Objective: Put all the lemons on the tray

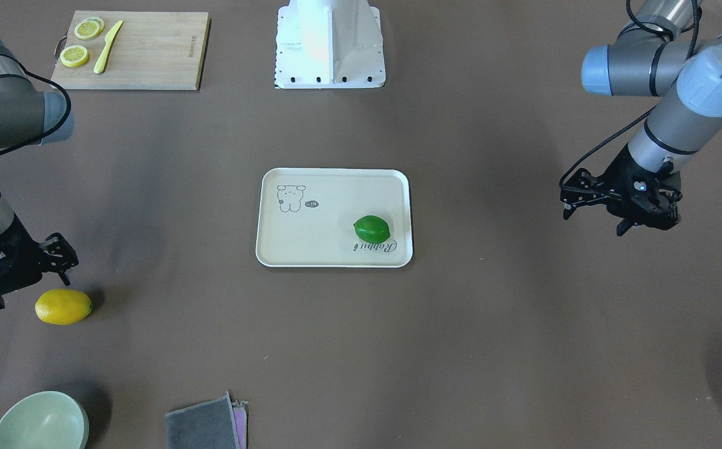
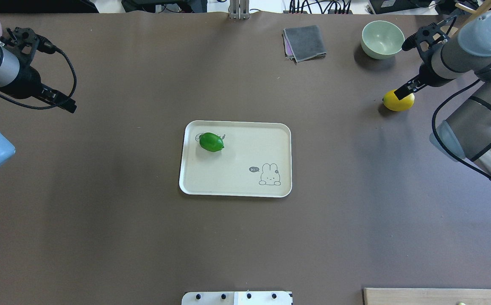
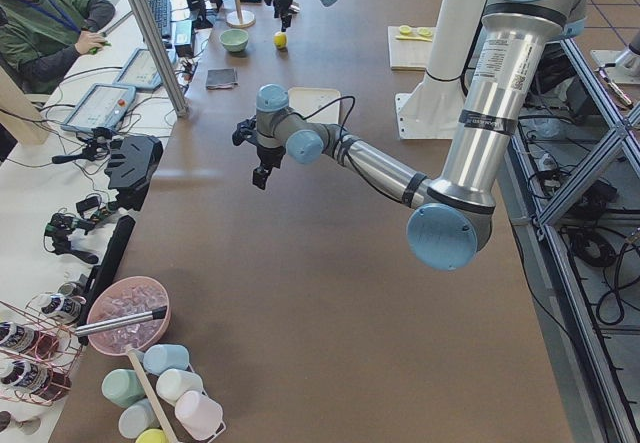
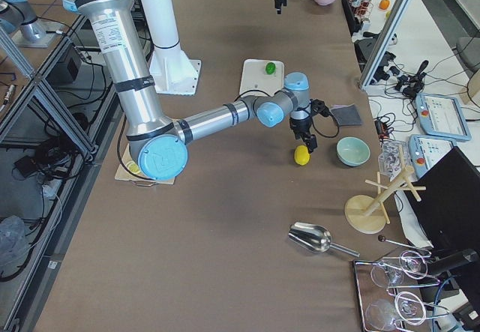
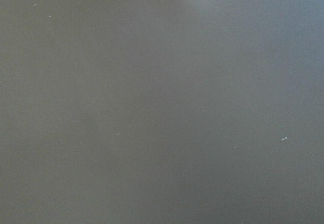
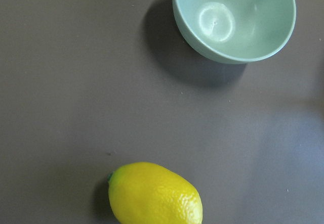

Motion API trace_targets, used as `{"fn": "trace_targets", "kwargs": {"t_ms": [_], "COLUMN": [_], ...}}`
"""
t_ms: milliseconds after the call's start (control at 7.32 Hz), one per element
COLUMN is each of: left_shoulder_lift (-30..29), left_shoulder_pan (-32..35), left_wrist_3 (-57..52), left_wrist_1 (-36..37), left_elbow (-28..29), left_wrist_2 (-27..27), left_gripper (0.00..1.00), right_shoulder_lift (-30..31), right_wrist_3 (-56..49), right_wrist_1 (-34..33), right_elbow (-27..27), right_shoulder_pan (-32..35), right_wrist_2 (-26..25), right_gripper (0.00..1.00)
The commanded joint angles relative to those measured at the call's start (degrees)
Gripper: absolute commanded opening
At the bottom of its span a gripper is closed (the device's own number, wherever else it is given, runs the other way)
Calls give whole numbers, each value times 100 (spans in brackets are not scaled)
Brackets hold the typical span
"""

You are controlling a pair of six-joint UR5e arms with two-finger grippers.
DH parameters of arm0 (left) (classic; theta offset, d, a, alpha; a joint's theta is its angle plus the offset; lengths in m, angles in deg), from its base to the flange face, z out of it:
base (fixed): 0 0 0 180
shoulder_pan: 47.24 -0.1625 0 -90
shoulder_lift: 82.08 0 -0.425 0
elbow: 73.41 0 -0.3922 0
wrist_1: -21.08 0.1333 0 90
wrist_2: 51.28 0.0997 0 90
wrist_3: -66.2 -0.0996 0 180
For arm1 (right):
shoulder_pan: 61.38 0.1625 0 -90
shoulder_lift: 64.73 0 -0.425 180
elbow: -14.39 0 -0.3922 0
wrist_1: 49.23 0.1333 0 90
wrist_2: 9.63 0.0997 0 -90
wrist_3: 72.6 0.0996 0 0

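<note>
The green lemon [image 1: 371,229] lies on the cream tray [image 1: 323,243] in the middle of the table; it also shows in the overhead view [image 2: 211,142] near the tray's [image 2: 237,178] far left corner. The yellow lemon [image 1: 63,306] lies on the table far from the tray, on my right side [image 2: 398,101]. My right gripper [image 1: 24,284] hovers open just beside and above it; the right wrist view shows the lemon [image 6: 154,196] at the bottom edge. My left gripper [image 1: 595,218] is open and empty, above bare table on my left.
A pale green bowl [image 2: 382,39] stands just beyond the yellow lemon, and a folded grey cloth [image 2: 305,42] lies beside it. A bamboo cutting board [image 1: 149,56] with lemon slices and a yellow knife is near my right base.
</note>
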Motion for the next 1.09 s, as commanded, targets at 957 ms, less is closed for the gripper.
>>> {"fn": "trace_targets", "kwargs": {"t_ms": [957], "left_shoulder_lift": [344], "left_shoulder_pan": [-26], "left_wrist_3": [359], "left_wrist_1": [-677], "left_elbow": [26], "left_wrist_2": [-53], "left_gripper": [98], "right_shoulder_lift": [-92], "right_wrist_3": [-3988], "right_wrist_1": [142], "right_elbow": [-224], "right_shoulder_pan": [-367], "right_wrist_2": [-205], "right_gripper": [97]}}
